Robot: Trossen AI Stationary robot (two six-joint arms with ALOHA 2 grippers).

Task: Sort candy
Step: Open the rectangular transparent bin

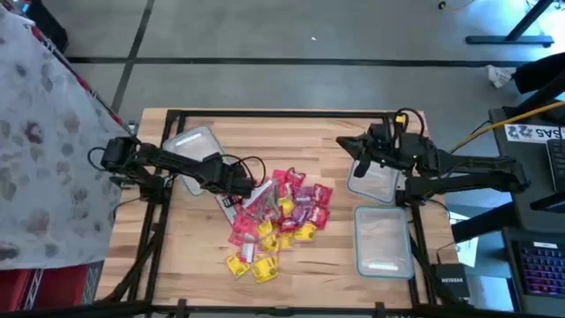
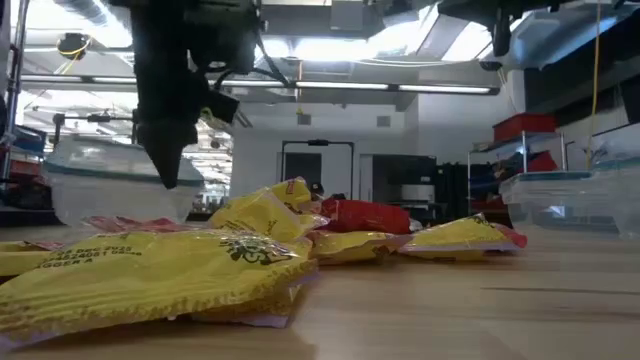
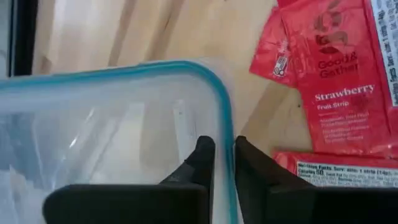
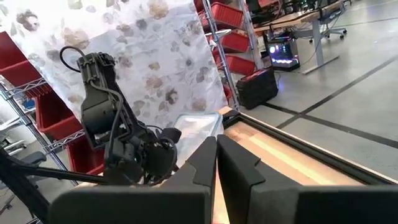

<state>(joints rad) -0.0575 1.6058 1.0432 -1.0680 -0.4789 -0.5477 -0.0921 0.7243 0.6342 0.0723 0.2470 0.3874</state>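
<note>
While on container rim (image 3: 227, 124) (candy (image 1: 278, 216) beside), left tool (image 3: 224, 155).

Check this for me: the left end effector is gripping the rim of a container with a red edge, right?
Not quite. The left end effector does straddle the rim of the container, but that edge is teal, not red, as the left wrist view shows.

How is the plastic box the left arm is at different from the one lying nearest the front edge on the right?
The left container has the left gripper closed thin on its teal rim, jaws either side of the wall; the front right container lies untouched. The left one sits right beside the candy; the right one lies apart from it. The left one lies askew; the right one lies square to the table edge. Both are clear, rounded and hold no candy.
</note>
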